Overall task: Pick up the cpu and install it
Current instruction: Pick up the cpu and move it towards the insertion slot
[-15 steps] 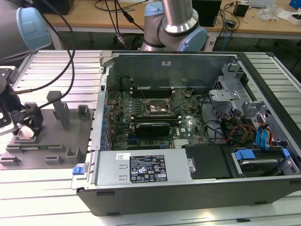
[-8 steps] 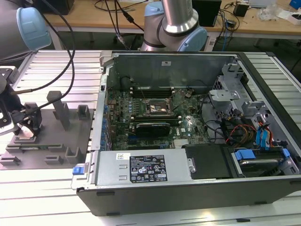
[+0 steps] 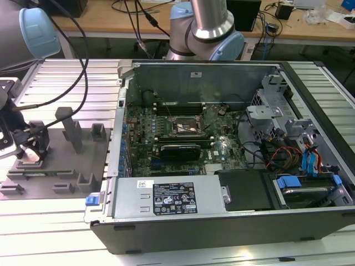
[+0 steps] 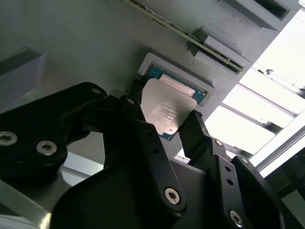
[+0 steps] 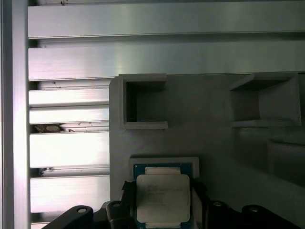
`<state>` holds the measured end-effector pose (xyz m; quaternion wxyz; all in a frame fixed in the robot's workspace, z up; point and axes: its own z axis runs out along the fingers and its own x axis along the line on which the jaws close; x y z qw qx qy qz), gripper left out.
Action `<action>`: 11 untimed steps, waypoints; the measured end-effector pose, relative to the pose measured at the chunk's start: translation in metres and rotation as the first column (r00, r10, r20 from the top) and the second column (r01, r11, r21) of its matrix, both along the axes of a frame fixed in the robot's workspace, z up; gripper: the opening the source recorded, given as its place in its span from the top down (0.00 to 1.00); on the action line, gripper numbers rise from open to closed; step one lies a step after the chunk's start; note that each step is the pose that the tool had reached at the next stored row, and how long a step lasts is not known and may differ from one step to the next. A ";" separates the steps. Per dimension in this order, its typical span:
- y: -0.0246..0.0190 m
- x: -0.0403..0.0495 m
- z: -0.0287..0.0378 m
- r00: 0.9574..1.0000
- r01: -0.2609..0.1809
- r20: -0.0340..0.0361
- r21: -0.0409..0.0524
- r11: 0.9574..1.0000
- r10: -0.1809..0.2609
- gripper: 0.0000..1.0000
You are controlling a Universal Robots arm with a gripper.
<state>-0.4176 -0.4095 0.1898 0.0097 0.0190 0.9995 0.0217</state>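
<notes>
1. Now, your gripper hangs over the grey fixture plate, at the end farthest from the computer case.
2. You'll find the cpu lying in a square pocket of that plate, silver top up.
3. Its fingers are narrowed against two opposite cpu edges, gripping it.

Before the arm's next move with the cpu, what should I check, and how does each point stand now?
1. Hand around the cpu: ok.
2. It sits in its grey nest: ok.
3. Grip closed on it: cannot tell.
4. Computer case open above the motherboard: ok.
5. Socket empty and ready: cannot tell.
6. Black cable clear of the fixture blocks: cannot tell.
</notes>
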 end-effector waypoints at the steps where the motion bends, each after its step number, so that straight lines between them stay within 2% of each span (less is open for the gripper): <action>1: 0.0000 0.0000 0.0001 1.000 0.000 0.000 0.000 1.000 0.000 0.42; 7: 0.0000 0.0000 0.0003 1.000 0.000 0.000 0.000 1.000 0.000 0.42; 11: 0.0000 0.0000 0.0003 1.000 0.000 0.000 0.000 1.000 0.000 0.46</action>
